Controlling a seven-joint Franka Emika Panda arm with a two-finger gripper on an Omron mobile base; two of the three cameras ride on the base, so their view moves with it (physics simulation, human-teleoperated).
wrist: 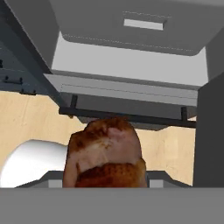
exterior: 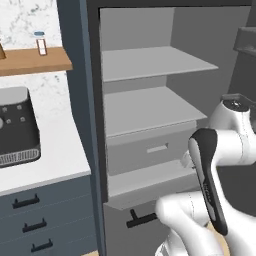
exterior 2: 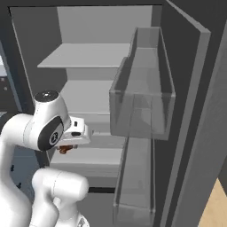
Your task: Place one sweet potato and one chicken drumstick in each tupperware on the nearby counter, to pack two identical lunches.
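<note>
Between the claw's (wrist: 104,181) jaws, clamped fast, sat the chicken drumstick (wrist: 105,155), its long axis running out ahead along the gripper toward the open fridge's lower drawer (wrist: 131,35). White counter (exterior: 47,160) lay well left of the arm.

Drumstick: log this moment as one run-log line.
gripper: shut on drumstick | place: in front of open fridge, above its bottom drawer | fridge shelves: bare | stage: carrying, not yet packed
</note>
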